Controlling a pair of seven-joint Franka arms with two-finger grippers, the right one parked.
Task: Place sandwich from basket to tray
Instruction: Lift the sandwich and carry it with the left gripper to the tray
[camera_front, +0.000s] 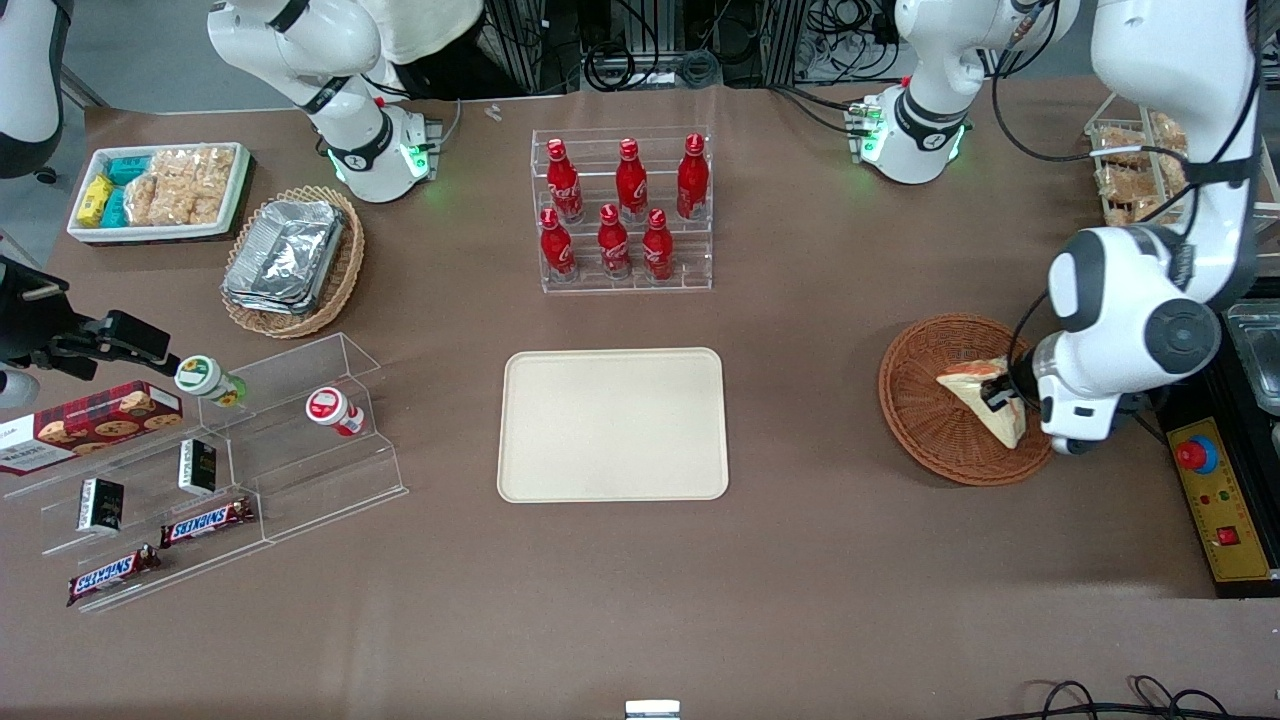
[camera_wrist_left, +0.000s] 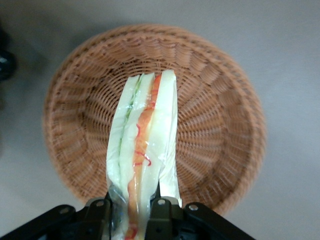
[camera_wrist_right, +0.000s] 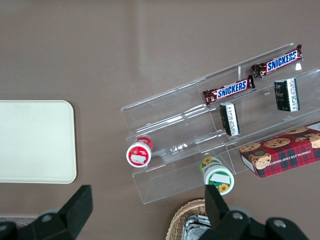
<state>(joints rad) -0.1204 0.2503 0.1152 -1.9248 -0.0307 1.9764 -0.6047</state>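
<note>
Front view: tray (camera_front: 613, 424) lies bare, well apart from basket (camera_front: 955, 398) toward the working arm's end; gripper (camera_front: 1001, 394) hangs over it. Wrist view: jaws clamp one end of the sandwich (camera_wrist_left: 143, 150), its long axis running straight away from them above the basket.
</note>
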